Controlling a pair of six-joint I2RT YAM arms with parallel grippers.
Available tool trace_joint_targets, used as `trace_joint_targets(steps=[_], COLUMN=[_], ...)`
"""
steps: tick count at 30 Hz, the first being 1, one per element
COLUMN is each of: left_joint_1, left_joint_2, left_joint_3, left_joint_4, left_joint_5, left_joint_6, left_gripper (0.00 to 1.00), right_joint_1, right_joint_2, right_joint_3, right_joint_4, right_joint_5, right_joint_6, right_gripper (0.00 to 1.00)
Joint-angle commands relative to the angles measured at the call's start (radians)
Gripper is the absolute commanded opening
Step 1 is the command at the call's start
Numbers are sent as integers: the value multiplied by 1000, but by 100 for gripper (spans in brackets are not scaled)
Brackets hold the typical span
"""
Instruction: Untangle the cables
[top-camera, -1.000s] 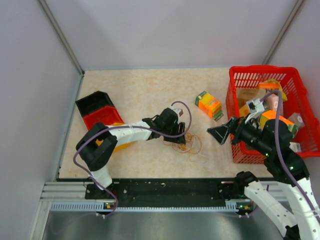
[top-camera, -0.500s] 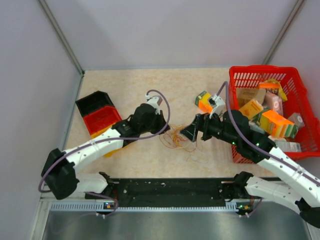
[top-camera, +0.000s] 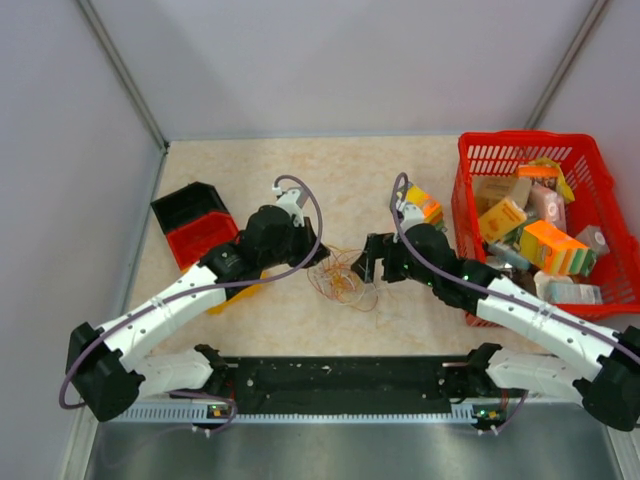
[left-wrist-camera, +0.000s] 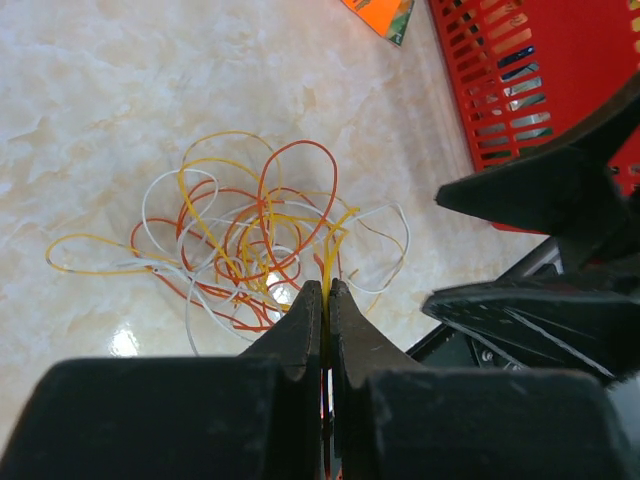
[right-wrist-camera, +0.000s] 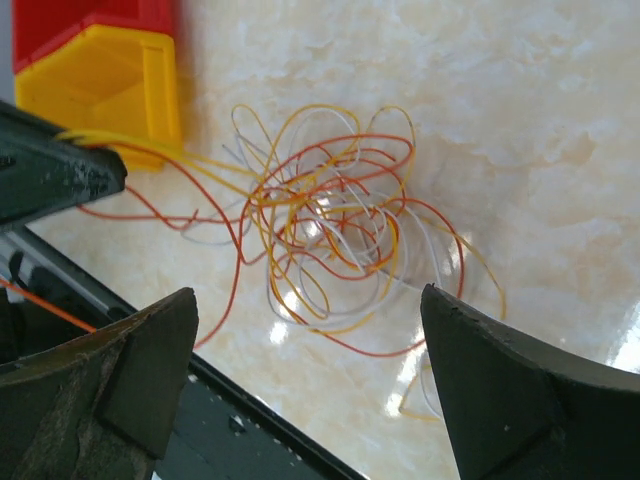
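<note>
The cables (top-camera: 345, 282) are a palm-sized tangle of thin red, orange, yellow and white wires on the table between the two arms. In the left wrist view the cables (left-wrist-camera: 250, 240) spread out just beyond my left gripper (left-wrist-camera: 325, 290), which is shut on yellow strands of the tangle. My left gripper (top-camera: 318, 257) sits at the tangle's left edge. My right gripper (top-camera: 365, 262) hovers at its right edge. In the right wrist view my right gripper (right-wrist-camera: 310, 310) is wide open over the near side of the cables (right-wrist-camera: 330, 220), holding nothing.
A red basket (top-camera: 480, 160) full of cartons stands at the right. An orange carton (top-camera: 425, 205) lies beside it, behind the right arm. Black, red and yellow bins (top-camera: 200, 225) stand at the left. A black rail (top-camera: 340, 375) runs along the near table edge.
My left gripper shut on the cables and drew back to the left and farther away. My right arm swung from the basket over to the tangle's right side.
</note>
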Motion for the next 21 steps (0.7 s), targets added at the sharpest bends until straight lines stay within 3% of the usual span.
trace_joint_targets(steps=[1,6,8,12,15,16,19,21], left_joint_1=[5,5,5,5,5,5,5,5], left_joint_2=[-29,-21,-30,-46,-47,-47,-46,-35], left_joint_3=[46,44,38,15,-6,-19,-75,-115], left_joint_4=[36,56,69,107,119,121,162,194], left_joint_5=[56,119,138,172,190,187,184,195], left_joint_6=[-1,-13,-18,-33,-42,-42,-56,-70], left_gripper=[0,0,0,1,24,33,50,56], right_joint_1=[13,60,61,62,61,61,61,61], right_joint_2=[56,149,178,217,214,200,139,96], right_joint_3=[-22,-39,-48,-82,-113,-128,-166,-194], right_joint_4=[197,366,413,521,516,507,519,533], right_joint_5=[40,35,44,38,139,176,230,236], right_joint_6=[152,180,157,142,179,197,225,249], right_gripper=[90,83,71,57,9,0,0,0])
